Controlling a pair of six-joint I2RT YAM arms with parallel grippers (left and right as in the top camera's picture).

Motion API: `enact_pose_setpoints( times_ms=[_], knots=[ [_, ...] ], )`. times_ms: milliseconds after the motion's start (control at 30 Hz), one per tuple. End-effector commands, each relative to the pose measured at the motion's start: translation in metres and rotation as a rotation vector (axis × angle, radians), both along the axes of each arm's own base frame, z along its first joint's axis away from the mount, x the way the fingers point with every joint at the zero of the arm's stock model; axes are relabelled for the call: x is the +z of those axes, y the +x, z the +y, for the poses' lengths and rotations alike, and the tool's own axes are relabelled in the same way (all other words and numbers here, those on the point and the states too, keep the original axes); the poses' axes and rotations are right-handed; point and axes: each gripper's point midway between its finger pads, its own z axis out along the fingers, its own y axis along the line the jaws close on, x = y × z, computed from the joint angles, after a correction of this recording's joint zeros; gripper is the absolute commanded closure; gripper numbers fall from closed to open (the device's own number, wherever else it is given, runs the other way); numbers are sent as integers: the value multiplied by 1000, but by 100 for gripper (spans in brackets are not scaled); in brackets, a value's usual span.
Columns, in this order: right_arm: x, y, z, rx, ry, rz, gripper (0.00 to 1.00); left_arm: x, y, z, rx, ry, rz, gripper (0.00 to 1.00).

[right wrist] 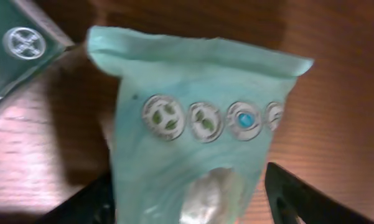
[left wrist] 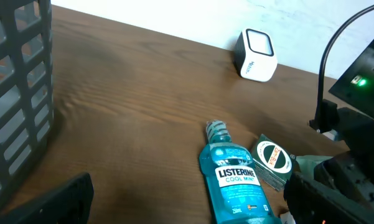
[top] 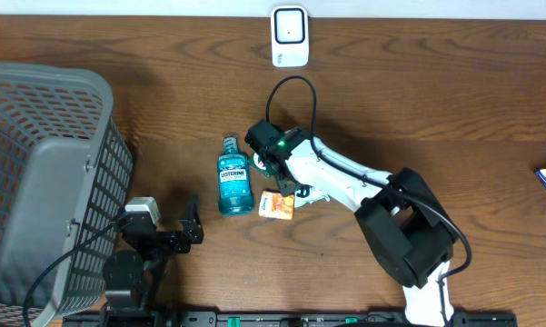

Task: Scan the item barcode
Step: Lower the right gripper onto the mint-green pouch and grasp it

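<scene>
A: Right gripper (right wrist: 188,198)?
B: Partly narrowed about the teal pouch (right wrist: 193,118), one finger at each flank. Gripped or merely flanked, cannot tell.
A: Pouch location?
B: On the table (top: 391,100), directly beneath that gripper, at 2 o'clock from the Listerine bottle (top: 235,184) and 2 o'clock from the orange box (top: 276,205). White scanner (top: 290,36) well apart, at 12 o'clock.
A: Left gripper (top: 195,223)?
B: Wide, empty, at 8 o'clock from the bottle.
</scene>
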Motion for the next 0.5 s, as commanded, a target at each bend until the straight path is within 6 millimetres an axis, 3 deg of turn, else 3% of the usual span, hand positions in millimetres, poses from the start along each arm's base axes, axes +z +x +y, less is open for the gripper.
enact_pose_setpoints(
  times_ms=[0,133,467],
  knots=[
    [-21,0,-22,-1,-129,10,36,-13,-2,-1,-8,3,40,2],
    [-40,-11,-35,-12,-202,73,57,-13,-2,-1,-8,3,40,2],
    [-35,-16,-52,-48,-285,71,60,-13,-2,-1,-8,3,40,2]
  ],
)
